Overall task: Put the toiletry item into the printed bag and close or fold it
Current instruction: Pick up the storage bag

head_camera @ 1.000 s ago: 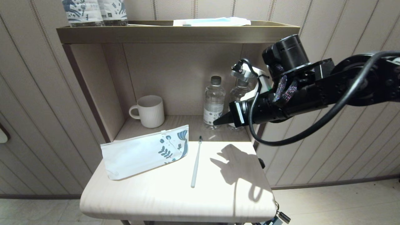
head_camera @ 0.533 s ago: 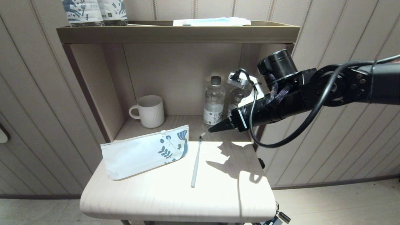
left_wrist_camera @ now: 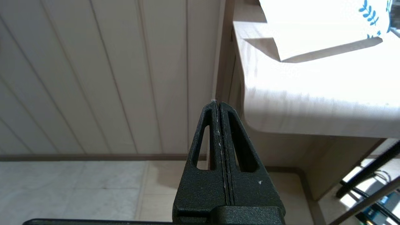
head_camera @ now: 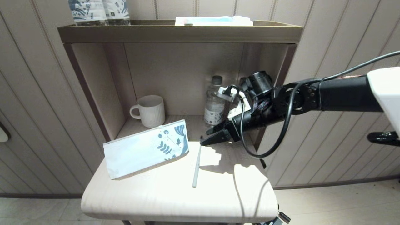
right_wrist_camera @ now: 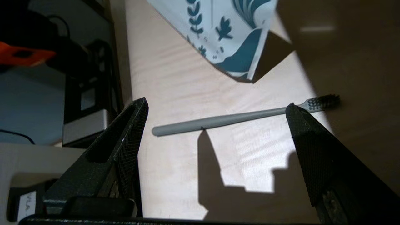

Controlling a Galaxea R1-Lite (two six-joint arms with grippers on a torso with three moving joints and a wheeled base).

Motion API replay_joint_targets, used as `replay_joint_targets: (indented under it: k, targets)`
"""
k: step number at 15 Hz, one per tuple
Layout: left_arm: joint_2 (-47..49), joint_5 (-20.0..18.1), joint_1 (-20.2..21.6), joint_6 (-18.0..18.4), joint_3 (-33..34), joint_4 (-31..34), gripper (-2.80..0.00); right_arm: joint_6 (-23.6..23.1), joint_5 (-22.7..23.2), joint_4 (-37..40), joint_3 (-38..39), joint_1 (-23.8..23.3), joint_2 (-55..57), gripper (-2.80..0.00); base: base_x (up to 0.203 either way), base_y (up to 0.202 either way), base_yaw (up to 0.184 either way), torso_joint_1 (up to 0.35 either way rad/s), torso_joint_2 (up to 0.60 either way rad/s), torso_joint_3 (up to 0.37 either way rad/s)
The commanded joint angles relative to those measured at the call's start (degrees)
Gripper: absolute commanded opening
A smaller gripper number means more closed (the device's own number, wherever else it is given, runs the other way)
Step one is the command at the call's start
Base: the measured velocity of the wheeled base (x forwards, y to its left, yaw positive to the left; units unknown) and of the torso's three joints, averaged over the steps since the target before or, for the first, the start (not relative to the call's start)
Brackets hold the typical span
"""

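Observation:
The pale grey toothbrush (head_camera: pixel 196 165) lies on the light table (head_camera: pixel 175 200), its dark bristle head hidden behind my right gripper in the head view; the right wrist view shows the whole toothbrush (right_wrist_camera: pixel 231 118). The printed bag (head_camera: pixel 146 149) lies to its left, white with blue leaves, its printed corner (right_wrist_camera: pixel 231 34) close to the brush. My right gripper (head_camera: pixel 207 139) hovers open just above the brush's head end, nothing between its fingers. My left gripper (left_wrist_camera: pixel 217 104) hangs shut and empty beside the table's left edge, a little above table height.
A ribbed white mug (head_camera: pixel 150 110) and two clear water bottles (head_camera: pixel 214 101) stand in the shelf niche behind the table. Blue-and-white printed packs (head_camera: pixel 98 12) and a flat pale package (head_camera: pixel 214 21) sit on the top shelf. The right arm spans the niche's right side.
My right gripper has come down and leftward from beside the bottles to just over the toothbrush's head end, and its fingers now stand apart. The brush lies as before, but the bag is now tilted up.

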Motion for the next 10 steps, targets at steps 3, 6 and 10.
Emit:
replay_joint_targets:
  k: [3, 6, 10]
  targets:
    - [0.01, 0.03, 0.04, 0.0, 0.01, 0.0, -2.8, 0.06, 0.26, -1.24, 1.02, 0.8, 0.46, 0.0, 0.0, 0.0, 0.0, 0.0, 0.0, 0.0]
    - [0.01, 0.03, 0.04, 0.0, 0.01, 0.0, -2.8, 0.15, 0.09, -1.48, 3.5, 0.97, -2.19, 0.0, 0.0, 0.0, 0.0, 0.0, 0.0, 0.0]
    - [0.01, 0.03, 0.04, 0.0, 0.01, 0.0, -2.8, 0.26, 0.01, -3.52, 9.7, 1.65, -8.25, 0.0, 0.0, 0.0, 0.0, 0.0, 0.0, 0.0]
